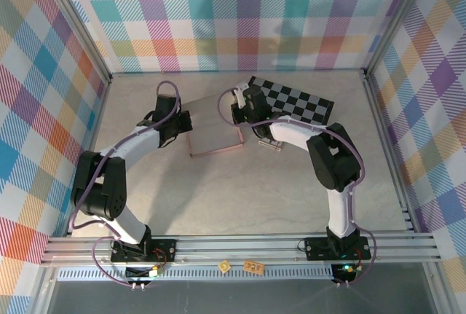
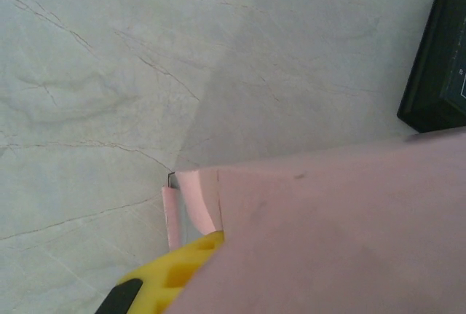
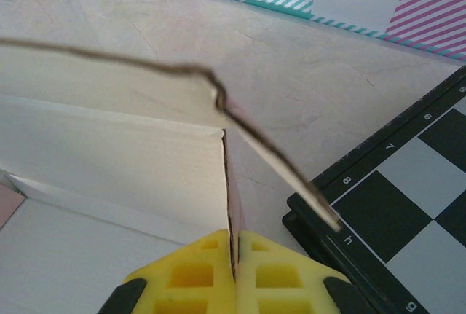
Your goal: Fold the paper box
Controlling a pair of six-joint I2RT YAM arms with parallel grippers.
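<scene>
Paper box (image 1: 215,130) mid-bench (image 1: 255,197), stretched left to right between both arms. Right wall pinched tight by right gripper (image 3: 234,270), beside checkered board (image 1: 298,101). Left edge met by left gripper (image 1: 186,126); grip partly hidden under pink panel, but closed.

The paper box (image 2: 335,234) hides most of the left hand (image 2: 186,269).

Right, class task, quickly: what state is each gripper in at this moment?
Left gripper: closed; one finger sits against the paper box, the other is hidden.
Right gripper: closed on a wall of the paper box.
</scene>
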